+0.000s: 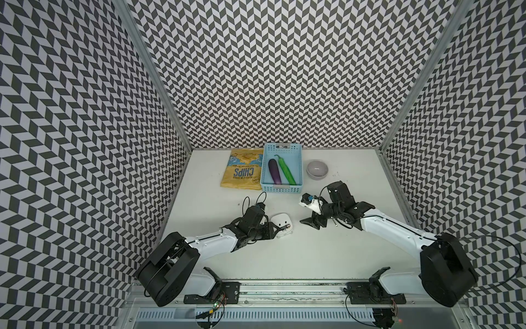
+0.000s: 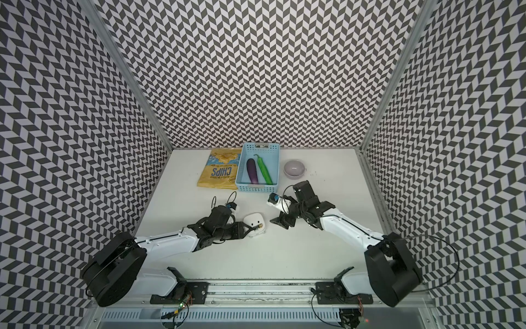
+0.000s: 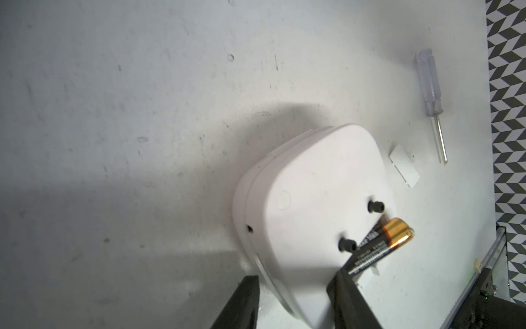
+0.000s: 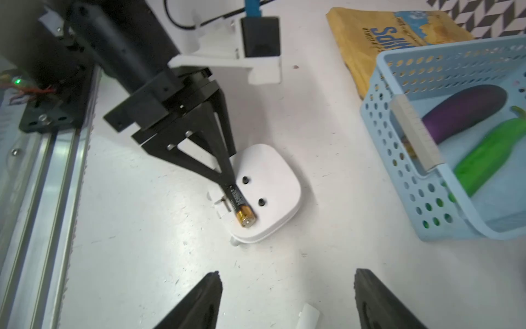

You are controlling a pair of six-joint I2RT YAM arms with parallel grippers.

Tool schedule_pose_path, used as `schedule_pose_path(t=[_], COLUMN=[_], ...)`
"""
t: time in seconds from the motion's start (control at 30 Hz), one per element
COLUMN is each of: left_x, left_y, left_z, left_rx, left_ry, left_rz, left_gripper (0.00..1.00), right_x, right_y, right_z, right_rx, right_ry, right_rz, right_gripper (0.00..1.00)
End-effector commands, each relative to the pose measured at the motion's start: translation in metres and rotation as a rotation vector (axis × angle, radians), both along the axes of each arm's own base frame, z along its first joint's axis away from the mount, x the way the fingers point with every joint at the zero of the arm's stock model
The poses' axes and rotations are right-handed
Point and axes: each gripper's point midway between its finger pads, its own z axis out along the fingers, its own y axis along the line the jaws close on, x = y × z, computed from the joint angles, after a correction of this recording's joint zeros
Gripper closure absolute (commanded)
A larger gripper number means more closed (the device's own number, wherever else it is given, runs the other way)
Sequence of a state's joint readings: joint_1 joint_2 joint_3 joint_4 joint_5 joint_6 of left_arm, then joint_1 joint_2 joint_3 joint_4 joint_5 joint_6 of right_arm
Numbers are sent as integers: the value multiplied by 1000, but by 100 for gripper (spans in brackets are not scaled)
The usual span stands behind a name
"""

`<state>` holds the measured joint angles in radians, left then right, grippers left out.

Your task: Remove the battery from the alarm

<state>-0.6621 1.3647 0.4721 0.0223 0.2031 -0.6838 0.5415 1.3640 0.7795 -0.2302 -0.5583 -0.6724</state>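
1. Bare table (image 1: 313, 256) stretches from the alarm (image 4: 270, 182) forward to the front rail (image 1: 284, 287): the widest free passage.
2. Along the back, chips bag (image 1: 242, 176), blue basket (image 1: 283, 188) and bowl (image 1: 317, 176) stand in a row; only a narrow gap separates basket and bowl.
3. My left claw (image 3: 296, 280) clamps the alarm, the battery (image 4: 240, 208) jutting over its back; bare table separates it from my right claw (image 4: 287, 273), whose jaws stand wide.
4. Screwdriver (image 3: 429, 94) and cover (image 3: 404, 165) lie flat near my right claw, low obstacles.

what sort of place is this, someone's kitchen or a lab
Most likely a robot test booth, not a kitchen: two robot arms fixed to a metal rail, zigzag-patterned walls boxing in a white table, and props like a chips bag and a basket.
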Motion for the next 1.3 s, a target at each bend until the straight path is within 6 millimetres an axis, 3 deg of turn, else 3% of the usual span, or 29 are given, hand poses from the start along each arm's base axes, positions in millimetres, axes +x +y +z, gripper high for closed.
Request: schedule_pose_path(t=[0.0,0.33,0.5,0.8,1.0,1.1,1.27], left_x=[-37,-33,-32,-32,-33,-33,-32], left_y=[60,57,56,56,57,57,56], left_z=[-58,-54,-53,-51,-52,-52,-52], left_rx=[274,273,270,268,269,269,269], left_ry=[169,158,156,154,155,154,152], left_rz=[47,42,43,45,44,43,43], left_gripper=[59,59,59,59,59,58,58], right_x=[-5,-4,-4,-13,-12,-14,-16], right_y=[29,61,63,61,57,56,55], right_z=[10,-29,-48,-53,-72,-76,-75], right_rx=[11,-100,-141,-145,-196,-202,-208], right_ry=[-209,-145,-103,-61,-12,10,28], right_rz=[176,228,244,255,241,242,239], right_gripper=[29,58,62,62,63,68,86])
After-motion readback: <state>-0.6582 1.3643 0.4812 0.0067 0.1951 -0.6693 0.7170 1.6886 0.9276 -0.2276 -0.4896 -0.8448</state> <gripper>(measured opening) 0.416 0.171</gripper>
